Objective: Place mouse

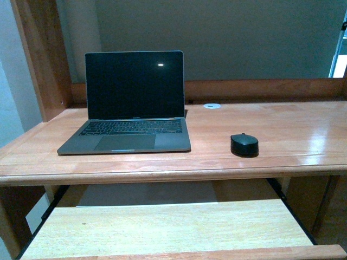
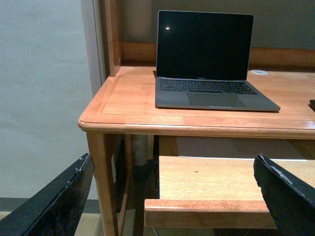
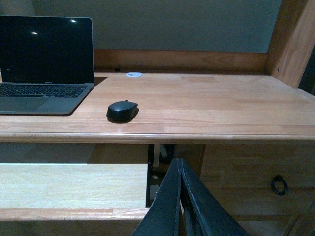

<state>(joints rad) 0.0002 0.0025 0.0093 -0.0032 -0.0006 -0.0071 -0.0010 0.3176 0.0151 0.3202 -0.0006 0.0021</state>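
The small black mouse (image 1: 244,144) rests on the wooden desk top (image 1: 293,130), to the right of the grey laptop (image 1: 130,103). The right wrist view also shows the mouse (image 3: 122,110) lying free near the desk's front edge, far from any finger. My right gripper (image 3: 179,164) is shut with nothing in it and hangs low in front of the desk, below its top. My left gripper (image 2: 172,169) is open and empty, held low before the desk's left corner. Neither arm appears in the front view.
A pull-out keyboard shelf (image 1: 168,227) sticks out under the desk top. A small white disc (image 1: 212,105) lies by the back rail. Wooden uprights (image 1: 40,54) flank the desk. A drawer front with a ring pull (image 3: 279,185) sits below on the right.
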